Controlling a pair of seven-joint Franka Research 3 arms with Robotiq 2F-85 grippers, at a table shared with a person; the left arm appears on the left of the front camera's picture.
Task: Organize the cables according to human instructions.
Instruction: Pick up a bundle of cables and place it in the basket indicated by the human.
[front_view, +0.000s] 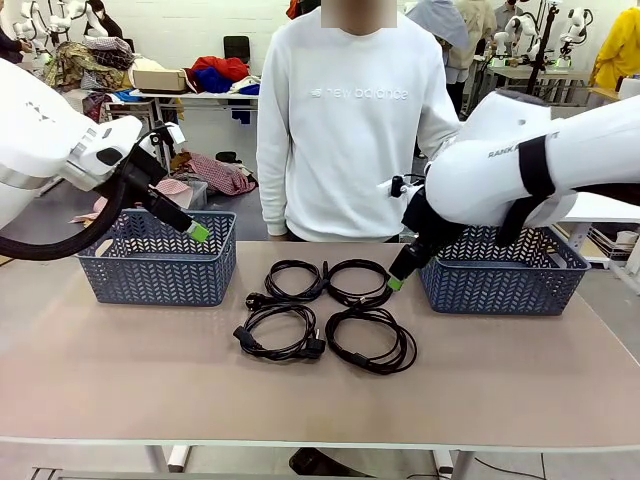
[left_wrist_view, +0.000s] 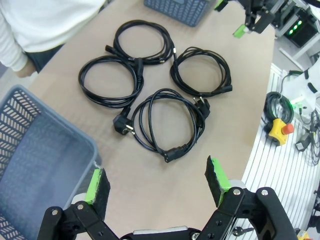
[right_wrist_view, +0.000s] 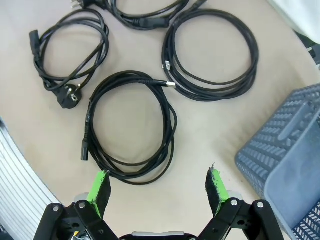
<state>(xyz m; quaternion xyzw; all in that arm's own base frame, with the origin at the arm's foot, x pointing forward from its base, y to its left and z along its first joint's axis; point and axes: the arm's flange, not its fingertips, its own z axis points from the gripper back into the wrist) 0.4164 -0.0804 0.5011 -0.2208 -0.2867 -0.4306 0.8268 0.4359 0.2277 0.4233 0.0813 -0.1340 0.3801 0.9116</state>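
Note:
Four coiled black cables lie in a two-by-two block at the table's middle, the near left cable (front_view: 313, 347) beside the near right cable (front_view: 404, 351). My left gripper (front_view: 198, 232) hangs open above the left basket's (front_view: 160, 270) near right corner. In the left wrist view the left gripper (left_wrist_view: 156, 185) is open, with the closest cable (left_wrist_view: 171, 154) just beyond its fingers. My right gripper (front_view: 395, 280) hovers by the far right cable (front_view: 360, 300), beside the right basket (front_view: 505, 285). In the right wrist view the right gripper (right_wrist_view: 159, 187) is open over one cable (right_wrist_view: 171, 131).
A person in a white sweatshirt (front_view: 345, 120) stands at the table's far side, between the baskets. Both blue-grey mesh baskets look empty inside, as the left basket (left_wrist_view: 35, 165) and the right basket (right_wrist_view: 285, 160) show. Bare tabletop runs along the near edge.

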